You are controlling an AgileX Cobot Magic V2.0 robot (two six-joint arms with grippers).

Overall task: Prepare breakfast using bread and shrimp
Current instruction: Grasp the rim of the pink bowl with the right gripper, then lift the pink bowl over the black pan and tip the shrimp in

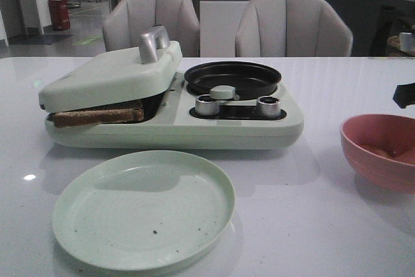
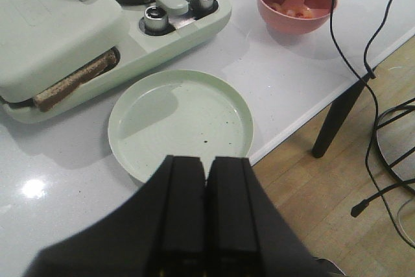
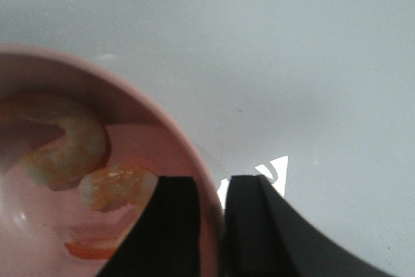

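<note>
Right end effector [image 3: 211,225] hangs at the rim of the salmon-pink bowl [image 1: 363,137], one finger inside the wall and one outside, a narrow gap between them, gripping nothing. Left end effector [image 2: 207,209] hovers above the near edge of the white bench [image 1: 311,225], its fingers pressed together and empty.

Largest on the bench is one pale green breakfast maker [image 1: 259,131]. Its hinged sandwich lid [image 1: 110,76] rests tilted and slightly ajar over the bread [image 1: 97,115], whose dark crust edge shows in the gap; how many slices lie there cannot be told. Beside the lid sits one round black pan [image 1: 233,77], with two silver knobs [image 1: 207,104] in front of it.

One round pale green plate [image 1: 142,209] lies just in front of the appliance, bare apart from a few dark specks.

Inside the bowl lie the shrimp [image 3: 68,144]: curled orange and whitish pieces, at least two, close beside the right end effector's inner finger.
</note>
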